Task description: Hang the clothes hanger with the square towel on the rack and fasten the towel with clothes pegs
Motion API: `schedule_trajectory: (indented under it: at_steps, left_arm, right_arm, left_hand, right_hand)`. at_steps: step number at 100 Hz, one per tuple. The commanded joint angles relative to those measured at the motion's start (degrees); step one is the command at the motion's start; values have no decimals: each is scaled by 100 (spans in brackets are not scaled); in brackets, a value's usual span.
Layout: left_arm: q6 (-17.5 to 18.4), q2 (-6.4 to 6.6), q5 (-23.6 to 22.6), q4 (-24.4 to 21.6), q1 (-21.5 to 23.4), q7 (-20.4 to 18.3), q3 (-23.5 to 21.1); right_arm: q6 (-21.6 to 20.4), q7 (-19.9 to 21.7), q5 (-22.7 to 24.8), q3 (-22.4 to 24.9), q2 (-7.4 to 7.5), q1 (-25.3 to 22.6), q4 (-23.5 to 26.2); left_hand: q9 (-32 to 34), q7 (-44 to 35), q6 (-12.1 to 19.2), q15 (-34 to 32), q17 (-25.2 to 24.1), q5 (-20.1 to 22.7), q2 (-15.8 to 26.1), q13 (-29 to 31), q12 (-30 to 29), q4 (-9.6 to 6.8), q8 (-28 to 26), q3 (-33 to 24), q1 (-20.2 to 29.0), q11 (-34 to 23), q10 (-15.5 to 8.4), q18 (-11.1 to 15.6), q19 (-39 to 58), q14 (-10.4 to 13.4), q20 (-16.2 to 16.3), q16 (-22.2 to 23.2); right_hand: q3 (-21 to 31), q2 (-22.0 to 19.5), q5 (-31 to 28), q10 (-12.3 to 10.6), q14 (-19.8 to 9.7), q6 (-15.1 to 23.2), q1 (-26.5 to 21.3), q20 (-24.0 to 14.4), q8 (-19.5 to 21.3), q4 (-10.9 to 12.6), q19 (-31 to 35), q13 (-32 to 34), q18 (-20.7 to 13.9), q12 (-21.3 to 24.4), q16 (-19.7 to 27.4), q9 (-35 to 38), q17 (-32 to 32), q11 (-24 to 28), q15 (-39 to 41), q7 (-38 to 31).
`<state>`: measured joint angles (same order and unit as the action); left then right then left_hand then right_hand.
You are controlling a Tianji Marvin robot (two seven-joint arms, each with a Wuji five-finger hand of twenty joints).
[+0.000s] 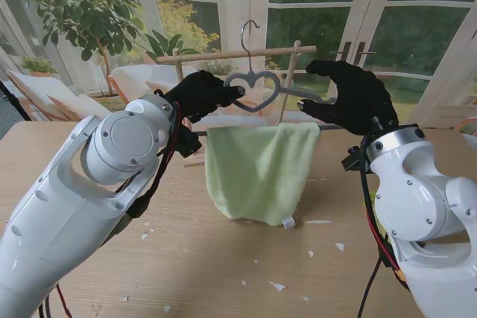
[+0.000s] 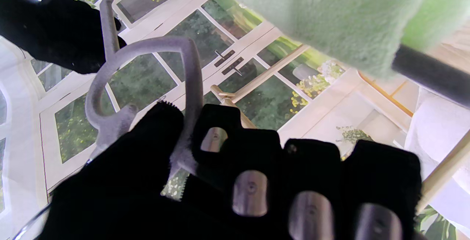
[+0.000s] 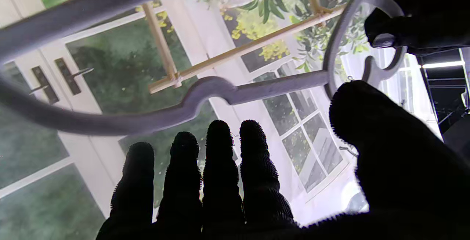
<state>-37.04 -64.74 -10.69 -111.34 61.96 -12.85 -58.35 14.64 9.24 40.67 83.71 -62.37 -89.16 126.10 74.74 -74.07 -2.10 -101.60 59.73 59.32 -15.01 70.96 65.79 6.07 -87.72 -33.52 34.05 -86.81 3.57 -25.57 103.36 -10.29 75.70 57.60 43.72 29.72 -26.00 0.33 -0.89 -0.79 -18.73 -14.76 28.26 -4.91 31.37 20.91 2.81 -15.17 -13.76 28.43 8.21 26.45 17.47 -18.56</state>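
Mid-hang: hanger's up in the air, hook not on the rail yet

I've got the hanger [image 1: 257,91] lifted in front of the wooden rack [image 1: 223,55], green towel [image 1: 257,169] draped over its bar. My left hand [image 1: 201,94] is clamped on the heart loop by the neck. My right hand [image 1: 354,98] looks like it's steadying the shoulder arm, but the wrist view shows straight fingers under it, so it's not really gripping. Hook [image 1: 250,35] looks above the rail; next I'd ease it over and lower. Pegs come afterwards.
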Motion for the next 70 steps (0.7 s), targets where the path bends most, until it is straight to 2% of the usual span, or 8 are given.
schedule_trajectory:
  at_steps: [1, 23, 46, 56, 64, 66, 67, 70]
  left_arm:
    - [18, -51, 37, -21, -24, -67, 10]
    - [19, -64, 150, -68, -36, -72, 51]
    - [-42, -91, 273, -165, -61, -37, 105]
    - [-47, -109, 320, -182, -77, -9, 154]
    - [-37, -118, 347, -190, -89, 2, 194]
    - [-34, -120, 349, -191, -92, 4, 202]
    - [-32, -122, 350, -190, -93, 7, 206]
    - [-32, -126, 354, -190, -98, 14, 218]
  right_arm:
    - [44, 174, -88, -62, 4, 129, -34]
    - [337, 632, -408, -342, 75, 532, -181]
    - [540, 687, -554, -617, 75, 792, -356]
    - [639, 625, -547, -758, 57, 900, -446]
    - [740, 438, -593, -887, 13, 984, -534]
    - [764, 390, -630, -913, 1, 1002, -554]
    - [776, 363, -651, -927, -6, 1012, -564]
    - [808, 282, -710, -965, -26, 1040, -596]
  left_hand:
    - [199, -447, -189, -709, 186, 470, 165, 157, -28, -298, -224, -301, 99, -425, -438, 122, 1661, 379, 178, 39]
    - [199, -447, -189, -709, 188, 470, 167, 157, -29, -298, -224, -301, 99, -426, -438, 125, 1661, 382, 175, 37]
    - [198, -447, -189, -709, 189, 470, 168, 157, -30, -298, -224, -298, 98, -426, -438, 135, 1661, 387, 172, 35]
    - [198, -447, -189, -709, 189, 470, 171, 157, -30, -296, -224, -293, 93, -426, -438, 136, 1661, 385, 171, 34]
    - [198, -447, -189, -708, 189, 470, 175, 157, -30, -297, -224, -293, 93, -426, -438, 137, 1661, 388, 170, 33]
    - [198, -447, -189, -708, 189, 470, 175, 157, -30, -297, -224, -292, 92, -426, -438, 138, 1661, 389, 170, 33]
    - [198, -446, -189, -708, 190, 466, 179, 157, -30, -297, -224, -290, 90, -426, -438, 139, 1661, 390, 169, 32]
    - [198, -445, -188, -708, 191, 463, 172, 157, -30, -297, -224, -288, 88, -426, -438, 142, 1661, 392, 168, 32]
  right_hand:
    - [-205, -201, -85, -30, -121, -25, 264, -1240, -68, 87, -171, 86, -33, 36, 75, 84, -58, -117, -91, 51]
    - [-552, -351, -611, 70, 44, -17, 315, -1355, -32, 82, 3, 642, 159, 0, -31, 708, 253, -42, 135, -90]
    - [-708, -493, -1335, 119, 250, 109, 146, -1617, 169, 137, 625, 1305, 309, -135, -280, 1517, 680, 236, 592, -519]
    - [-799, -740, -1774, 66, 328, 293, -98, -1756, 400, 194, 1243, 1703, 489, -332, -519, 2030, 857, 465, 962, -914]
    - [-695, -1037, -2257, 79, 537, 479, -469, -2018, 646, 238, 2039, 2135, 700, -590, -845, 2562, 1127, 857, 1568, -1384]
    - [-650, -1047, -2286, 103, 586, 516, -585, -2080, 609, 154, 2209, 2186, 713, -673, -944, 2622, 1161, 980, 1751, -1544]
    - [-578, -1022, -2274, 128, 638, 554, -677, -2127, 432, 96, 2345, 2236, 727, -762, -1034, 2673, 1203, 1096, 1923, -1840]
    - [-433, -977, -2302, 169, 780, 661, -882, -2291, 312, 20, 2736, 2393, 770, -968, -1273, 2808, 1340, 1440, 2410, -2348]
